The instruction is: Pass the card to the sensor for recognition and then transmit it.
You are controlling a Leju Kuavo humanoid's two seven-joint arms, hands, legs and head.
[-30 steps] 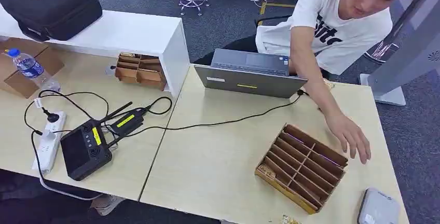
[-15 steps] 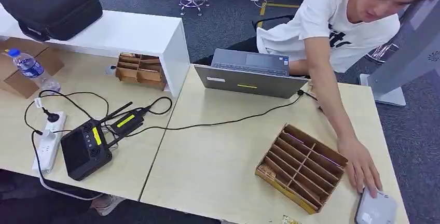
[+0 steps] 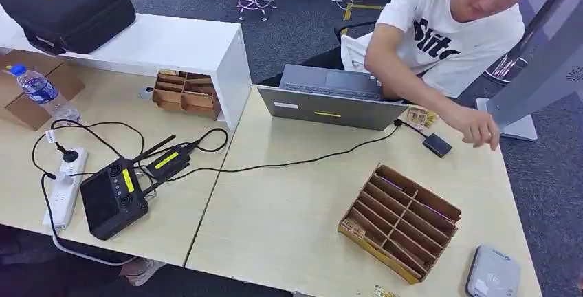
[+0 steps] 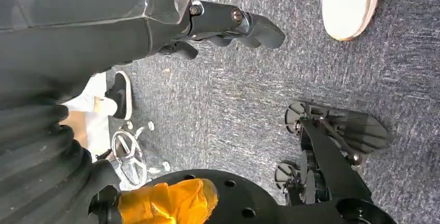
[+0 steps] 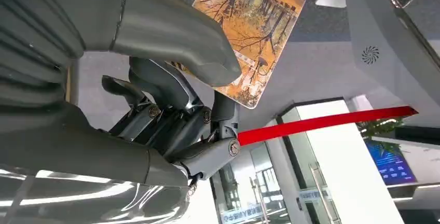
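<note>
R hand (image 5: 171,105): thumb and fingers pinch card (image 5: 254,32) w/ autumn-tree print, upper centre of R wrist view. L hand (image 4: 228,24): fingers loosely curled, holding nothing, over carpet. Sensor (image 3: 493,273), grey pad, lower right of head view beside cardboard organizer (image 3: 400,220). Person's hand (image 3: 478,126) by laptop (image 3: 330,97).

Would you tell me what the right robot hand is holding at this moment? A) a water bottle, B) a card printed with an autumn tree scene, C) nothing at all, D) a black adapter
B: in the right wrist view the right robot hand holds a card printed with orange autumn trees between its thumb and fingers.
</note>
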